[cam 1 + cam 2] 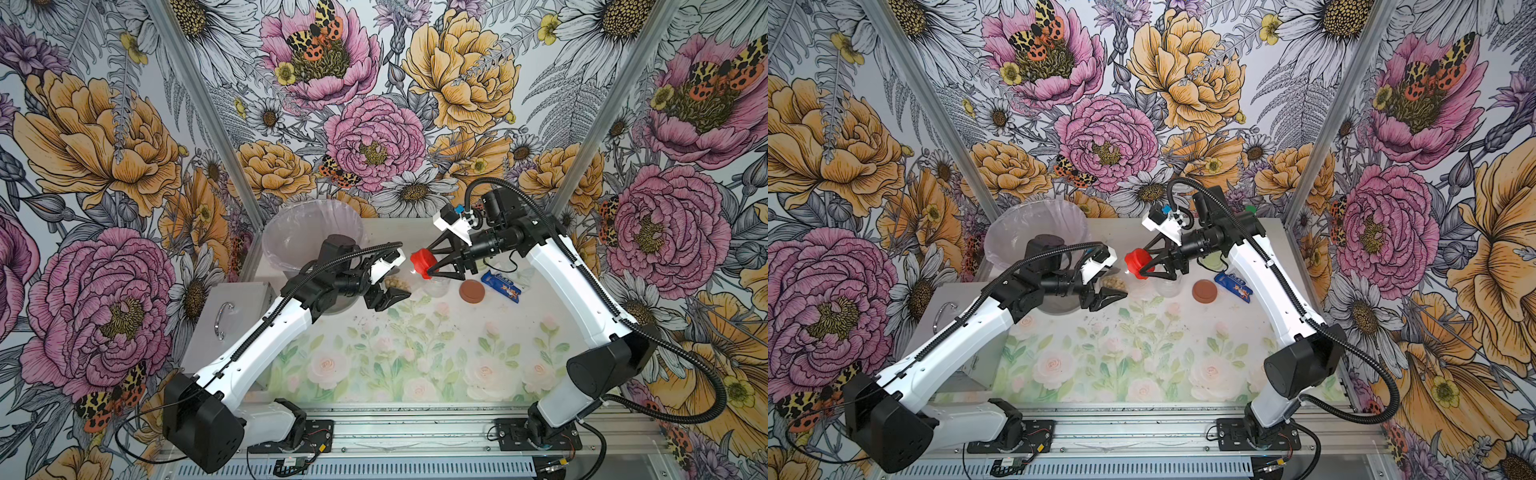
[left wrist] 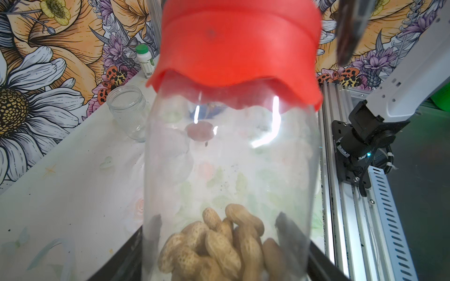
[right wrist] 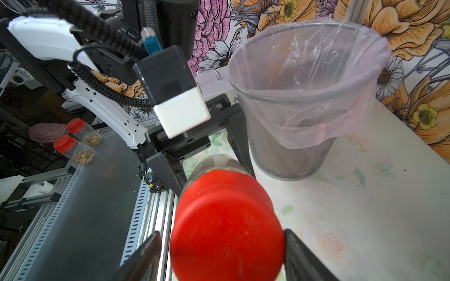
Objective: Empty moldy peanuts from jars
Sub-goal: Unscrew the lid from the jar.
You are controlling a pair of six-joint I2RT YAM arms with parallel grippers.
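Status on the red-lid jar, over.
Left gripper shut on red-lidded jar. Right gripper straddles red lid, clamp unclear. Peanuts inside, lid on. Empty open jar on table near the lid.

Centre frame in a top view, a red lid [image 1: 423,262] caps a clear jar [image 2: 231,158] of tan peanuts [image 2: 219,245]. To its right lie a brown lid [image 1: 472,291] and a blue wrapper [image 1: 503,286]. The desk [image 1: 395,361] wears pale pink roses and green leaves.

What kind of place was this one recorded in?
Likely a staged robot test booth, not a real kitchen: printed floral wall panels on a metal frame, two arms bolted to a rail, and a lined mesh bin on a flowered tabletop.
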